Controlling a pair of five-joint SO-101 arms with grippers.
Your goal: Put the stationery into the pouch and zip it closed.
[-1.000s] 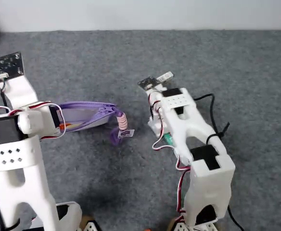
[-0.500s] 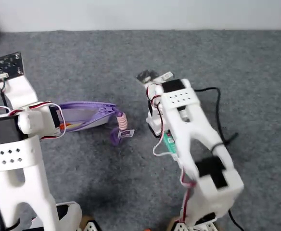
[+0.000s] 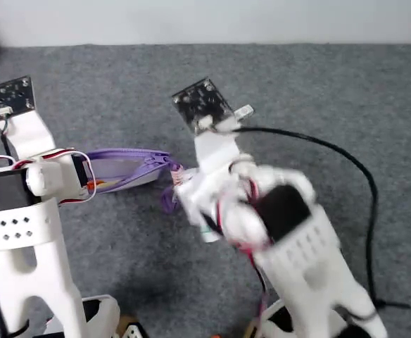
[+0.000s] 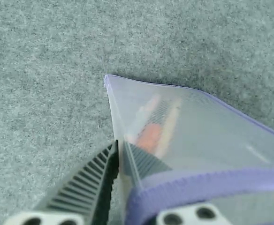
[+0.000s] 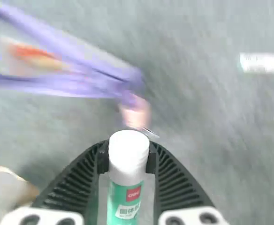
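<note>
The see-through pouch (image 3: 124, 169) with a purple zip lies left of centre, and orange stationery (image 4: 148, 136) shows through its side. My left gripper (image 4: 118, 150) is shut on the pouch's (image 4: 198, 136) edge near one end. My right gripper (image 5: 127, 157) is shut on a glue stick (image 5: 127, 161) with a white cap and a green body. It hangs just off the zip end of the pouch (image 5: 66, 79), above the pink zip pull (image 5: 134, 110). In the high view the right gripper (image 3: 189, 189) sits beside the pink zip pull.
Grey carpet covers the table. A small white piece (image 3: 244, 110) lies at the back behind the right arm, seen also as a white piece (image 5: 261, 62) from the right wrist. A black cable (image 3: 353, 169) loops to the right.
The right arm has swung left and turned, carrying the glue stick from the table's middle to the pouch's zip end. The left arm and the pouch have kept still.
</note>
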